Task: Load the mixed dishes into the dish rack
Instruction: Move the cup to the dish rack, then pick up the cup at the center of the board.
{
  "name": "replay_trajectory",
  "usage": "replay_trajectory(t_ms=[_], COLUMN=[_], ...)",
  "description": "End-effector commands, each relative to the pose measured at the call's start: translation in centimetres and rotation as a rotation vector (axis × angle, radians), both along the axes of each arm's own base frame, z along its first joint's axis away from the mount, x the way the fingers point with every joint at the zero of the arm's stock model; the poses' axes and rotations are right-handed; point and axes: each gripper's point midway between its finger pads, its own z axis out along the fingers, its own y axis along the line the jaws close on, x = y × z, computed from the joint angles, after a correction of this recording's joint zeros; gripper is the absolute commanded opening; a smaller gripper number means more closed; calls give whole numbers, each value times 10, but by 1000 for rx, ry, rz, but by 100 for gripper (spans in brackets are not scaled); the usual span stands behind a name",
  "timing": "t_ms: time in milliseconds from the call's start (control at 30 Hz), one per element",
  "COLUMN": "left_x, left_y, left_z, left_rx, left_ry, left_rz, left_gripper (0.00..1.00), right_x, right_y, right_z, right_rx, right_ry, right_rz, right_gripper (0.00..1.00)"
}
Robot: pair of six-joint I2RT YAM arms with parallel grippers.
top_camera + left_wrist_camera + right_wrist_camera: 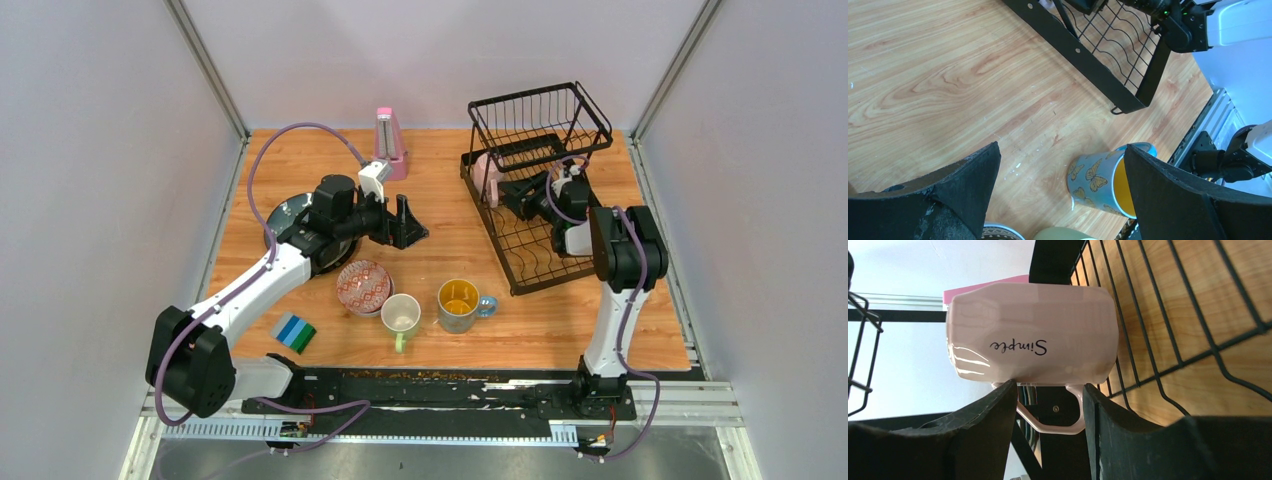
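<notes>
The wooden table (450, 245) carries loose pieces on its left and middle. The large blue-grey plate (287, 212) lies flat at the left, and much of it is hidden under the left arm that crosses above it. A pink pyramid-shaped metronome (389, 143) stands at the far edge, just behind that arm's wrist. A small blue-green striped block (295, 333) lies near the front left.

The left arm reaches from its base diagonally toward the table's middle, forearm low and level. The left gripper (410, 222) hangs above bare wood with its jaws spread wide and nothing between them. The right arm rises straight from its base, then folds forward and down into the rack. The right gripper (1050, 385) points at the rack's far left corner.

The black wire dish rack (545, 255) sits at the right rear, its taller basket section standing at the far end beyond the right wrist. Inside the rack, by that far left corner, is the pale pink mug lettered "Simple" (1033, 332). Its handle loop sits between the right fingers (993, 415), which lie close against both sides. Whether they clamp it I cannot tell.

Outside the rack, near the front middle, three dishes stand in a row. They are a red-patterned small bowl (363, 287), a pale green mug (401, 316), and a light blue butterfly-printed mug with a yellow inside (460, 303).
</notes>
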Motion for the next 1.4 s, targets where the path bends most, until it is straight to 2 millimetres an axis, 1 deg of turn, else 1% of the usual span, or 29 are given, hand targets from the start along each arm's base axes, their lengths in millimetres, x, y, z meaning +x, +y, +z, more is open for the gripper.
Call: replay_trajectory(t_ms=[0,167,267,367,500,567,667,867,1000,1067,1200,1233,1267,1367], left_x=[4,3,0,-6,-16,-21,-27,-35,-38,-39,-42,-44,-45,-53], left_y=[-2,-5,-6,-7,-10,-14,-20,-28,-34,-38,-46,-50,-52,-61], left_z=[22,19,13,8,0,-4,-11,-23,-29,-31,-31,-33,-32,-39], left_rx=[-29,-23,-4,21,72,100,138,207,223,222,219,222,223,236], left_ry=[-67,-57,-35,-30,-32,-29,-29,-17,-11,-6,1,5,3,17], left_rz=[-14,-38,-60,-96,-147,-175,-202,-242,-256,-265,-297,-309,-319,-359], left_gripper=[100,100,100,100,98,98,98,97,97,97,97,96,96,96], right_x=[21,39,46,41,22,11,-6,-43,-77,-97,-139,-148,-159,-183], right_y=[7,8,8,9,6,6,6,0,-2,-4,-5,-5,-4,-3], right_z=[16,18,14,16,24,34,42,50,46,42,43,47,59,74], right_rx=[36,44,36,31,11,-5,-33,-96,-128,-137,-159,-173,-190,-229], right_ry=[-76,-94,-85,-92,-107,-127,-139,-130,-88,-53,-27,-37,-73,-105], right_rz=[-8,-31,-34,-24,-23,-15,-2,-8,1,-2,16,27,44,74], right_gripper=[51,51,52,52,55,56,57,63,67,69,73,75,77,80])
